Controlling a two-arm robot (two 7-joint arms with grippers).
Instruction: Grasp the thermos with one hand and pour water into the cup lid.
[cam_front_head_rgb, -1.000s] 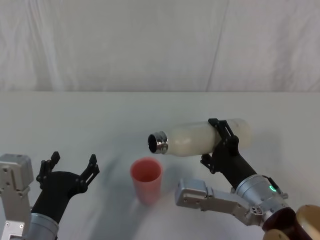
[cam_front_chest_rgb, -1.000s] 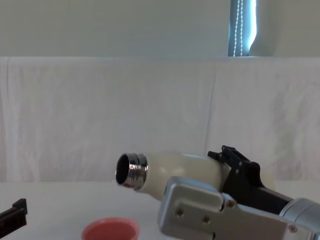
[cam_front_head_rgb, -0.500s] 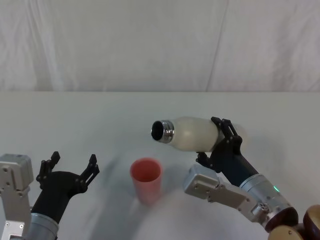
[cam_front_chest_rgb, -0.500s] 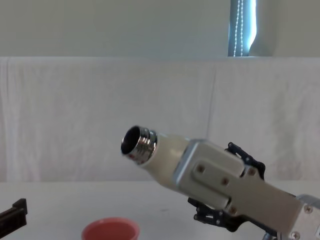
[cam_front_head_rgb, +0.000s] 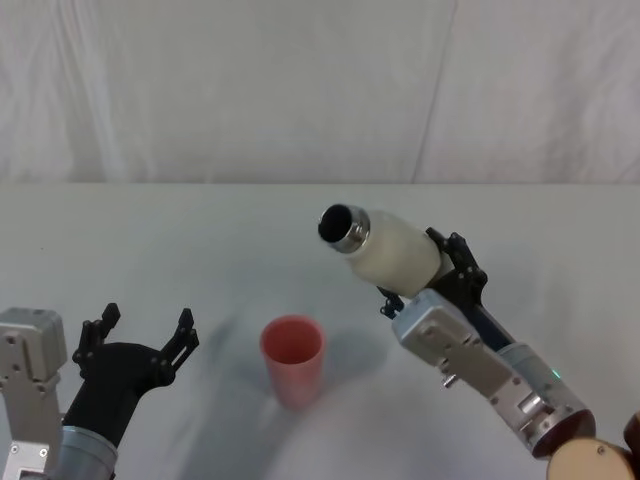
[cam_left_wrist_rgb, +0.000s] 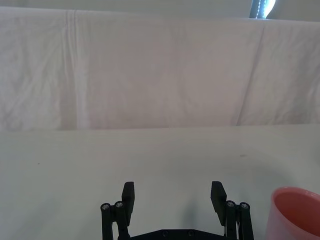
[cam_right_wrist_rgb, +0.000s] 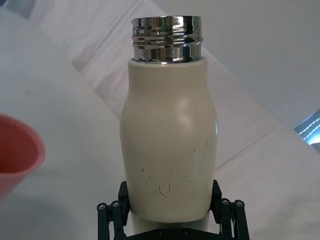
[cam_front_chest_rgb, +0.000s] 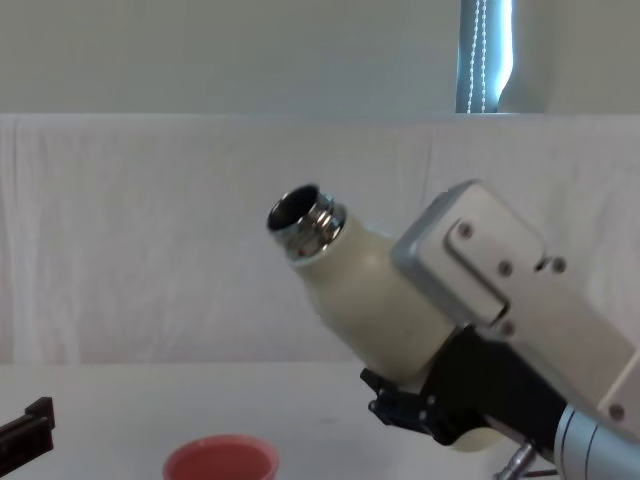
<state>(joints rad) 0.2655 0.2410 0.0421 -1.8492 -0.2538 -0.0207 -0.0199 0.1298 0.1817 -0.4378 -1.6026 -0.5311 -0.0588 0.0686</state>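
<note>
The right gripper (cam_front_head_rgb: 425, 272) is holding the bottle (cam_front_head_rgb: 385, 248) clamped around its lower body, jaws closed against both sides of the cream wall. The bottle is rotating back toward upright: a second ago it was lying nearly level with its silver neck (cam_front_chest_rgb: 305, 222) aimed sideways over the cup (cam_front_head_rgb: 293, 359); now the neck is pointing up and away from the jaws, tilted well above level. In the right wrist view the neck (cam_right_wrist_rgb: 167, 38) is standing straight out beyond the jaws, and the cup rim (cam_right_wrist_rgb: 20, 150) is sitting off to one side of them, apart from the bottle.

No stream is showing between neck and cup, and the cup's fill cannot be judged from these views. The raised neck suggests the pour is ending, or that the tilt is being reset.

The cup is standing on the table (cam_front_head_rgb: 200, 240), below and to the left of the right jaws, not touched by either gripper.

The left gripper (cam_front_head_rgb: 135, 345) is waiting near the cup, jaws spread wide and holding nothing; in the left wrist view the cup (cam_left_wrist_rgb: 296, 212) is just beside one open finger (cam_left_wrist_rgb: 218, 196).
</note>
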